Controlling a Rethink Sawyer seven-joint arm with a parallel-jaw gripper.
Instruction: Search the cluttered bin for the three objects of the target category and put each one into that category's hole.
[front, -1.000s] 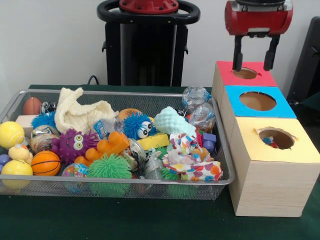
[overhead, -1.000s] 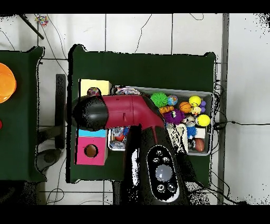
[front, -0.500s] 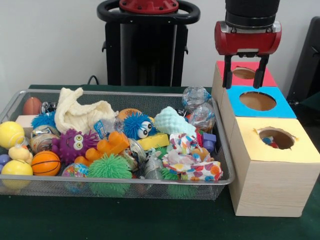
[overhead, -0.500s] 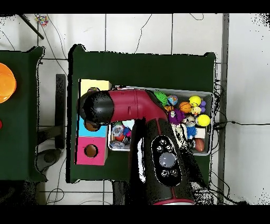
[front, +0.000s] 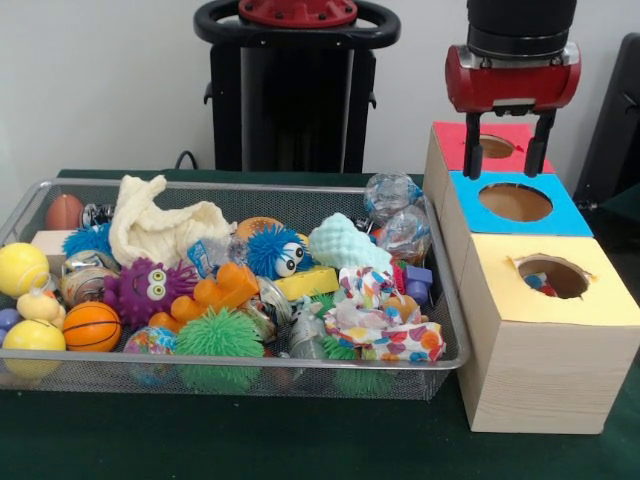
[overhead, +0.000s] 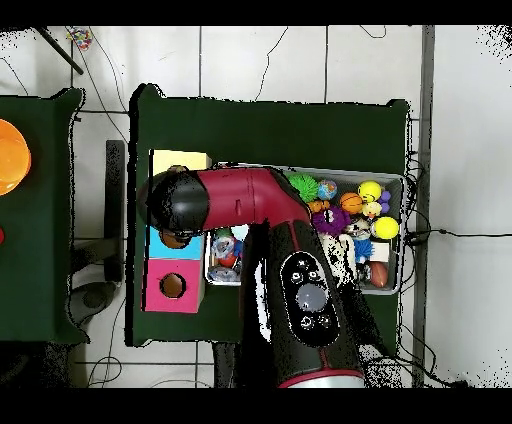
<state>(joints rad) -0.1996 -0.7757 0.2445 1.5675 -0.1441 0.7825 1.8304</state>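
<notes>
While it hangs above the boxes:
Gripper (front: 508, 158): fingers spread, empty.
Directly below: blue-topped box (front: 562, 213), its round hole (front: 515, 202) under the fingertips.
Just behind the fingers: red-topped box (front: 522, 157).
Nearer the camera: yellow-topped box (front: 600, 300).
To its left in the front view: wire bin (front: 449, 330), crowded with toys and balls.
</notes>
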